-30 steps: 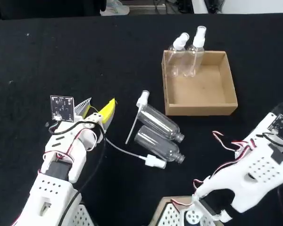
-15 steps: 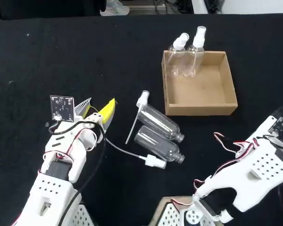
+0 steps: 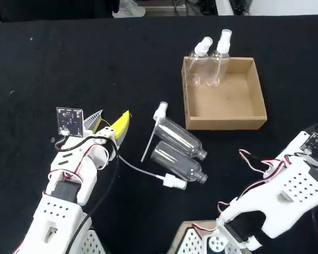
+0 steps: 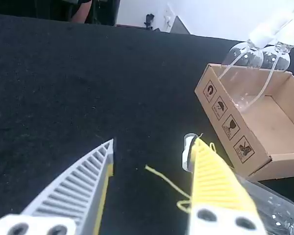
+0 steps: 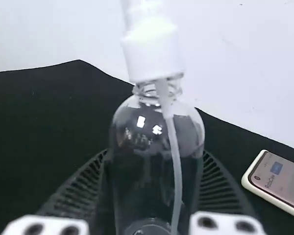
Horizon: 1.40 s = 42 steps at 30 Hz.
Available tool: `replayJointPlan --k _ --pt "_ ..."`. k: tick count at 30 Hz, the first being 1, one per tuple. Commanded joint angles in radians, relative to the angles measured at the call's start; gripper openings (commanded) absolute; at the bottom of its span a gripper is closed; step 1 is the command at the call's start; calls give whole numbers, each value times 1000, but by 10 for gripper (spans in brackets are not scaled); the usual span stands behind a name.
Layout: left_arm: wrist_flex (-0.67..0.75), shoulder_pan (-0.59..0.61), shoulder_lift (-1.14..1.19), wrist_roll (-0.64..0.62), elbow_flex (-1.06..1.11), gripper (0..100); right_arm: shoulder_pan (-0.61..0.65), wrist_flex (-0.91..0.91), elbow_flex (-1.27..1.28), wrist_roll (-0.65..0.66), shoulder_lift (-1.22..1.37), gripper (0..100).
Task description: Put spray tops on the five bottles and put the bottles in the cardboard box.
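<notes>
Bottle in right gripper, phone nearby

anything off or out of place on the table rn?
Nothing damaged or spilled. Two uncapped bottles lie on their sides beside the cardboard box, with two loose spray tops next to them. The two capped bottles in the box lean on its far wall, tops over the rim.

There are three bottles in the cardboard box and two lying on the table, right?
Not quite. The high view shows two in the cardboard box, not three: a first bottle and a second bottle. A third bottle and a fourth bottle do lie on the table.
</notes>
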<state>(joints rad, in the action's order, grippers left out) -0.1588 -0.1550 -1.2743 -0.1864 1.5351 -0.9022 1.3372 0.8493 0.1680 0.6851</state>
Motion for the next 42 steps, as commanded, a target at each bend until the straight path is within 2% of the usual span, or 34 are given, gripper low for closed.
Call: replayJointPlan --k 1,5,15,24,38,42 --pt "25 -10 -14 11 -16 245 14 21 39 -2 -12 236" --pt "25 -10 -12 11 -16 245 40 21 62 -2 -12 321" --pt "25 -7 -14 11 -16 245 29 26 59 -2 -13 293" --pt "219 -7 -9 12 79 245 29 120 105 5 -35 294" --pt "221 -5 -9 12 82 245 29 118 461 2 -496 294" --pt "221 -5 -12 12 84 245 31 49 544 5 -627 291"
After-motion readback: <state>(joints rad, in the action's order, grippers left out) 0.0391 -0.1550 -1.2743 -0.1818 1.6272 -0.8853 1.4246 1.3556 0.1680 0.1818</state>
